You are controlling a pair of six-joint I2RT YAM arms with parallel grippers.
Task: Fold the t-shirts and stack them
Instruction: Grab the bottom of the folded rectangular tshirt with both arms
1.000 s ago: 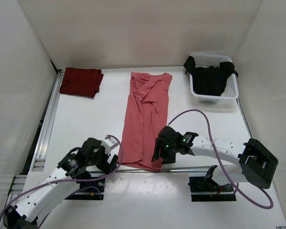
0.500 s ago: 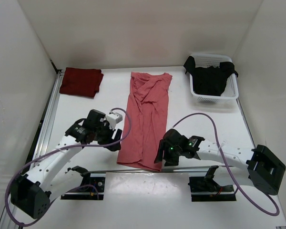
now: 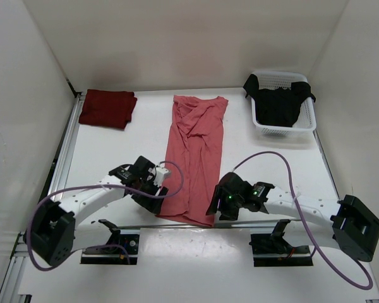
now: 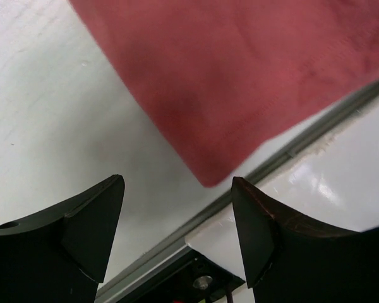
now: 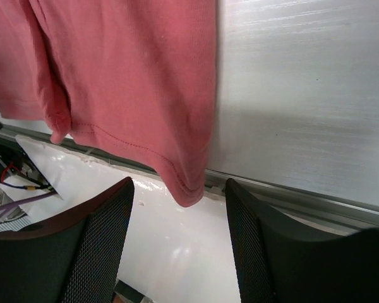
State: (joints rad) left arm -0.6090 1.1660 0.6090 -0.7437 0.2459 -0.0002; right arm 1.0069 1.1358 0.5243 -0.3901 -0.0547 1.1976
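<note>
The salmon pink t-shirt (image 3: 192, 158) lies as a long narrow strip down the middle of the table, its near hem at the table's front edge. My left gripper (image 3: 159, 193) stands open at its near left corner; in the left wrist view the gripper (image 4: 177, 189) is just short of that corner of the pink shirt (image 4: 240, 76). My right gripper (image 3: 216, 206) is open at the near right corner. In the right wrist view this corner of the shirt (image 5: 126, 76) hangs between the fingertips of the gripper (image 5: 179, 189). The maroon t-shirt (image 3: 107, 108) lies folded at the back left. The black t-shirt (image 3: 278, 101) sits in the basket.
A white perforated basket (image 3: 284, 130) stands at the back right. A metal rail (image 3: 252, 224) runs along the table's front edge, and another rail (image 3: 63, 158) along the left side. White walls close in the back and both sides.
My left gripper has moved a little beside the pink shirt's near left corner, and its jaws have narrowed a little. The right gripper has shifted slightly.
</note>
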